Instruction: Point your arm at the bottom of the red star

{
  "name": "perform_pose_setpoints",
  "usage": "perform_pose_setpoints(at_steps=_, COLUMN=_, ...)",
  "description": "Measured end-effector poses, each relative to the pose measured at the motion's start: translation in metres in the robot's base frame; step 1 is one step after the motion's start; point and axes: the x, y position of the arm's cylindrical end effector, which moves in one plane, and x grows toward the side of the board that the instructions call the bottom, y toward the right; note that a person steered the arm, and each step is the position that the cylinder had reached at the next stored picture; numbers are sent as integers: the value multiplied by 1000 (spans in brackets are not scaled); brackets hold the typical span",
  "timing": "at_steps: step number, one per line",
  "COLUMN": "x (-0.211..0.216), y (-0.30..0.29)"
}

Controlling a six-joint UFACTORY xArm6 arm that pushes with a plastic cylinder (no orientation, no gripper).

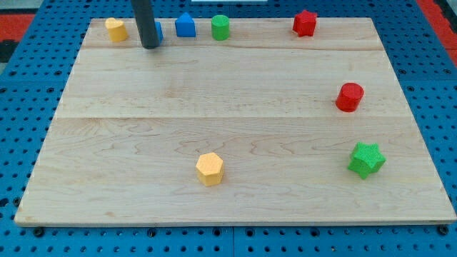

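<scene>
A pale, light-grained wooden tabletop (235,93) made of joined planks fills most of the view, its seams running from the view's left to the view's right. All around this tabletop lies a blue perforated metal base plate (21,93) with a regular grid of small dark holes, showing on the tabletop's left, right and below its near edge. Beyond the tabletop's far corners, red patches of surface (25,14) show at the view's top left and top right. Light is even and soft, with faint shadows.
</scene>
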Motion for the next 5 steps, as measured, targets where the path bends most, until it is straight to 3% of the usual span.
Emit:
perform_pose_setpoints(at_steps=2, x=0, y=16)
perform_pose_setpoints(at_steps=3, x=11, y=85)
perform_pose_setpoints(at_steps=4, x=11, y=234)
perform_pose_setpoints(at_steps=5, x=-21, y=326)
